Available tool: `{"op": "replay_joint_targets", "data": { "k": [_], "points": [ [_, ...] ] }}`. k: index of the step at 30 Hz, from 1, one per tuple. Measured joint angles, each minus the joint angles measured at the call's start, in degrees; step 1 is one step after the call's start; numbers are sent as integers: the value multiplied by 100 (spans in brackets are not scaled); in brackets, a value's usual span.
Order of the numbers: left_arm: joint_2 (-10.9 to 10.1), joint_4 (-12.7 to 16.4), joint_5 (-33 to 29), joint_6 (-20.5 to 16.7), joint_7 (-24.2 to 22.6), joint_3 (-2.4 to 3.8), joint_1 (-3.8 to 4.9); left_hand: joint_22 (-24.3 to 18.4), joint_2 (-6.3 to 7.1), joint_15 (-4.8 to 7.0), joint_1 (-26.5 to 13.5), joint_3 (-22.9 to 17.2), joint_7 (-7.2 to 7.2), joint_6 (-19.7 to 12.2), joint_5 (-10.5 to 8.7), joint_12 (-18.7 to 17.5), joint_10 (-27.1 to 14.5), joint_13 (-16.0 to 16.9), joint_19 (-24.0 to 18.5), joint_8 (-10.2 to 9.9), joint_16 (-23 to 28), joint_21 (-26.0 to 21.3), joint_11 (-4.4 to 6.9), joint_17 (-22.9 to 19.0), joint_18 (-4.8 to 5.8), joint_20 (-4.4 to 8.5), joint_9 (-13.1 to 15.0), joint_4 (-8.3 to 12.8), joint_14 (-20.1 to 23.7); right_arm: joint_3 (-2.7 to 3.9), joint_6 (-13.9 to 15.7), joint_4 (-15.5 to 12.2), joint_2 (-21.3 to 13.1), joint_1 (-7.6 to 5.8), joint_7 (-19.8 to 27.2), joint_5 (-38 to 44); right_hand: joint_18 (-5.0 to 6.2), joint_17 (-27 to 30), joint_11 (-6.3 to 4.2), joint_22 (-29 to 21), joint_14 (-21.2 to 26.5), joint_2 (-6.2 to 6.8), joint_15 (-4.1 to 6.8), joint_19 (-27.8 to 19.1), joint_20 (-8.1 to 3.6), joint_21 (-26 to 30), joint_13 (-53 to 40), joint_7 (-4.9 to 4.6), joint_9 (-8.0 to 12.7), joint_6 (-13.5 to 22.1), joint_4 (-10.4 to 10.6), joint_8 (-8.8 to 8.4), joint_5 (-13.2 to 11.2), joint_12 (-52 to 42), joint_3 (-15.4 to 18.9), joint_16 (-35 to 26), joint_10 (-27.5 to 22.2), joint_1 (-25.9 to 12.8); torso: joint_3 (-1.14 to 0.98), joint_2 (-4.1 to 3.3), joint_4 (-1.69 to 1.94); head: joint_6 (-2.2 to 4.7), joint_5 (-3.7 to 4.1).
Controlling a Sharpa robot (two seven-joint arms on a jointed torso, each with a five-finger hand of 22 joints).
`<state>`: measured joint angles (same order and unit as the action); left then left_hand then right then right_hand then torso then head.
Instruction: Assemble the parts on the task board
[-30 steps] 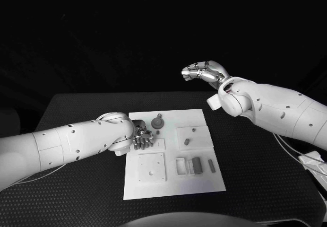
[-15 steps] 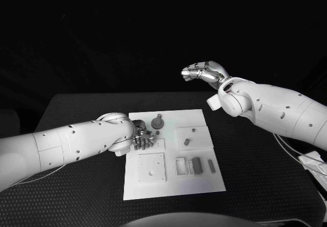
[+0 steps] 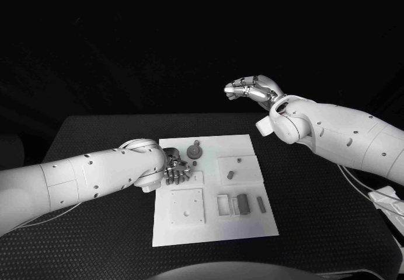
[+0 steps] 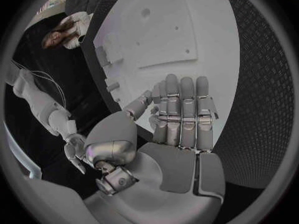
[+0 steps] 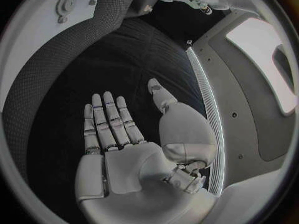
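White rounded arms (image 3: 93,172) dotted with dark screws end in silver segmented robot hands (image 4: 181,114).

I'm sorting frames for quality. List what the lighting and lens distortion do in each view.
Head view: the surroundings are black, while the white task board and arms stand out brightly. Left wrist view: fisheye bends the board's straight edges into curves, and the left hand looms large before it. Right wrist view: the right hand shows against the black backdrop, and the table's edge curves strongly.

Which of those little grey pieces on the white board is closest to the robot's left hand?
The small round peg between the gear-like piece and the left hand; the other pieces lie farther off.
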<state>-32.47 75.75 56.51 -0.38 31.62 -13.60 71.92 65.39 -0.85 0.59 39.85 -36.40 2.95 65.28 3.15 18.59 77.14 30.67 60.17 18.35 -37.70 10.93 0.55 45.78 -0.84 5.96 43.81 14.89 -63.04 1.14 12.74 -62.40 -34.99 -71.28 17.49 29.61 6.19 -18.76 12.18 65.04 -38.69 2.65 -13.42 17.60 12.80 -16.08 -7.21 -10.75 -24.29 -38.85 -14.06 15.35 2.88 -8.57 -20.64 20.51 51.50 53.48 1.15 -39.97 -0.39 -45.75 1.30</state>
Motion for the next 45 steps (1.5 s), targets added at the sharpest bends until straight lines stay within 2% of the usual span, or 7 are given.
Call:
{"op": "replay_joint_targets", "data": {
  "k": [14, 23, 25, 35, 36, 38, 45],
  "points": [
    [14, -5, 23, 4, 28, 1, 0, 19, 316, -20, -16, 89, 20, -20, 0, 0, 0, 3, 2, -22, -23, -33, 0, -29, 1, -1, 12, -57, 20, 0, -9, -11, -7, 2, -2, -1, 0, 6, 0, 8, 0, 0, 0, -21, 21, 22, 13, 0, 5, 0, 0, 28, 0, 0, 0, -22, 0, 0, -2, -1, -1, -3, -1],
    [24, -15, 57, 8, 41, -1, -4, 32, 374, -20, 42, 106, 40, -40, 0, 0, -20, 6, 4, -44, -22, -67, -21, -43, 2, -3, 19, -74, 20, 0, -13, -13, -8, 2, -4, -2, 0, 5, 0, 14, 0, 0, 0, -21, 21, 22, 16, 0, 5, 0, 0, 28, 0, 0, 0, -22, 0, 0, -5, -1, -2, -5, -1],
    [24, -15, 61, 9, 41, -1, -4, 35, 371, -20, 44, 104, 40, -40, 0, 0, -20, 6, 4, -44, -24, -67, -21, -43, 1, -3, 20, -73, 20, 0, -14, -13, -10, 2, -4, -2, 0, 5, 0, 14, 0, 0, 0, -21, 21, 22, 21, 0, 4, 0, 0, 28, 0, 0, 0, -22, 0, 0, -5, -2, -2, -6, -1],
    [26, -9, 53, 15, 35, 3, -2, 78, 22, -19, 467, -50, 40, -40, -1, 0, -20, 5, 9, -67, -44, -112, -21, -95, 4, -8, 27, 81, 61, 0, -22, -14, -10, 2, -6, -3, 0, 11, 0, 20, 20, 0, -20, -21, 21, 22, 28, 0, 9, 0, 16, 28, 0, 0, -16, -22, 0, 0, -6, -2, -2, -11, -1],
    [25, -9, 45, 15, 34, 3, -1, 78, 25, -19, 497, -53, 40, -40, -2, 0, -30, 5, 14, -67, -44, -112, -12, -99, 4, -13, 27, 85, 61, 0, -23, -14, -10, 2, -6, -3, 0, 10, 0, 20, 20, 0, -20, -21, 21, 22, 28, 0, 9, 0, 16, 28, 0, 0, -16, -22, 0, 0, -6, -2, -2, -11, -1],
    [21, -9, 31, 15, 30, 4, -1, 81, 74, -22, 540, -35, 40, -40, -11, 0, -69, 5, 15, -95, -44, -134, -35, -117, 4, -14, 27, 67, 65, 0, -24, -13, -10, 2, -6, -3, 0, 10, 0, 20, 20, 0, -20, -21, 21, 22, 29, 0, 9, 0, 16, 28, 0, 0, -16, -22, 0, 0, -5, -2, -2, -12, -1],
    [0, -14, -2, 8, 16, 4, -3, 94, 516, -60, 90, 496, 61, -61, -10, 0, -89, -1, 16, -127, -67, -216, -55, -149, 2, -15, 26, -149, 103, 0, -28, -13, -8, 3, -8, -3, 0, 10, 0, 24, 20, 0, -20, -20, 21, 22, 33, 12, 9, 12, 16, 28, 0, 0, -16, -22, 0, 0, -5, -2, -2, -5, -5]
  ]
}}
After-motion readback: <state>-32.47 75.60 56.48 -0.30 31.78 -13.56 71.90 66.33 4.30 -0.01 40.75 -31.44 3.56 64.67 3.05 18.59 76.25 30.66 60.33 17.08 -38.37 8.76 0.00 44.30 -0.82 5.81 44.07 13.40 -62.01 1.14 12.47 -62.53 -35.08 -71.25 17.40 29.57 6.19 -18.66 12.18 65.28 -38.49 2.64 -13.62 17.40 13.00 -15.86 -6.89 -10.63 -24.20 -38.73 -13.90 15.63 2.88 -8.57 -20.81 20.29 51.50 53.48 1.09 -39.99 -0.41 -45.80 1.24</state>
